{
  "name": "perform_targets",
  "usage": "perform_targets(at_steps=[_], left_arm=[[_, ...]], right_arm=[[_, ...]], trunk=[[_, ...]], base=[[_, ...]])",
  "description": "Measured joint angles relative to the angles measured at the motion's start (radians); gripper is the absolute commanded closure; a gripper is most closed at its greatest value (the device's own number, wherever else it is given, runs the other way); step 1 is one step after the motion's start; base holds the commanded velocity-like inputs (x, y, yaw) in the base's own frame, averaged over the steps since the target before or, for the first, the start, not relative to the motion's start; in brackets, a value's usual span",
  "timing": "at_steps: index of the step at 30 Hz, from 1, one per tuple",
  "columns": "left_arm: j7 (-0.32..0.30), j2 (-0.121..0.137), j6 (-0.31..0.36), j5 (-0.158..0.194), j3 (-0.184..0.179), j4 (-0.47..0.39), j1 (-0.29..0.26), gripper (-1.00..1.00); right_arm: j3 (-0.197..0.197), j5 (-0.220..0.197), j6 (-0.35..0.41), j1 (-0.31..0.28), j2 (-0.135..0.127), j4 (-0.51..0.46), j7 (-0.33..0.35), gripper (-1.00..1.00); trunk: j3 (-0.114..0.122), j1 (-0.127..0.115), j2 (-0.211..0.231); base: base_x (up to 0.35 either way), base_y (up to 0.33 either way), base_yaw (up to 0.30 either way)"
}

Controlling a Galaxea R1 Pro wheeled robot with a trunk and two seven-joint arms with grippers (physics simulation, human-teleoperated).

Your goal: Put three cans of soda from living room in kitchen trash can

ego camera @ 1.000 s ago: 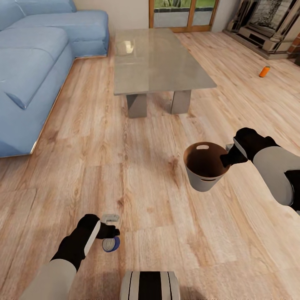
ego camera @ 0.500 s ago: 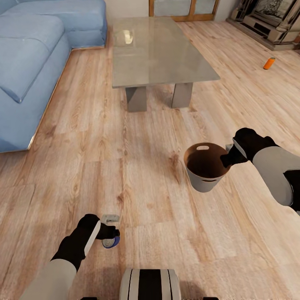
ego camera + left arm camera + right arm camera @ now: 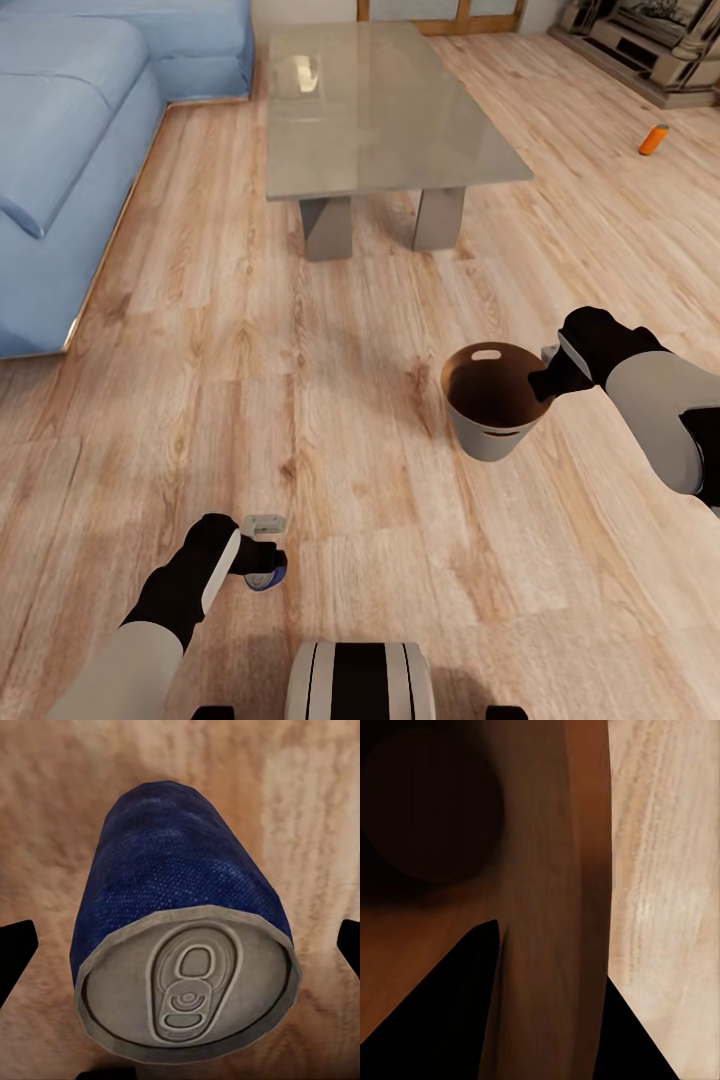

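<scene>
Overhead first, head view: wooden floor, living room. Right gripper pinches the near-right rim of the tash can, held upright just above the floor boards; one finger inside the wall, one outside. Bin interior brown and dark, nothing visible in it from this angle. Oval handle slot shows at the far rim. Left gripper is low near the robot's base, open around a dark blue can of soda, the can partly hidden under the fingers. An orange can of soda lies on the floor well apart, toward the far right, near the fireplace hearth. Glass-topped coffee table stands ahead, bare top with a light reflection; light-blue sofa along the left.

Left wrist view: blue can seen end-on, pull-tab lid facing the camera, dark finger tips at either side of it, floor beneath.

Right wrist view: bin wall runs between the two dark fingers; brown inner side and dark round bottom to one side, floor planks to the other. No contents visible inside.
</scene>
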Motion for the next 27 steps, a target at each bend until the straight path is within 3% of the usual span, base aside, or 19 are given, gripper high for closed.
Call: perform_targets(at_steps=[2, 3, 11, 27], left_arm=[[0.000, 0.000, 0.000, 0.000, 0.000, 0.000, 0.000, -1.00], [0.000, 0.000, 0.000, 0.000, 0.001, 0.000, 0.000, 1.00], [0.001, 0.000, 0.001, 0.003, 0.002, -0.030, 0.000, 1.00], [0.001, 0.000, 0.045, 0.005, -0.002, -0.037, 0.000, 1.00]], right_arm=[[-0.001, -0.002, 0.000, 0.000, 0.000, 0.000, 0.000, 1.00], [-0.001, -0.002, 0.000, 0.000, 0.000, 0.000, 0.000, 1.00], [0.000, 0.000, 0.000, 0.000, -0.001, 0.000, 0.000, 1.00], [0.003, 0.000, 0.000, 0.000, 0.001, 0.000, 0.000, 1.00]], trunk=[[-0.002, 0.000, 0.000], [-0.002, 0.000, 0.000], [-0.008, 0.000, 0.000], [0.050, -0.007, 0.004]], base=[[0.000, 0.000, 0.000], [0.000, 0.000, 0.000], [0.000, 0.000, 0.000], [0.000, 0.000, 0.000]])
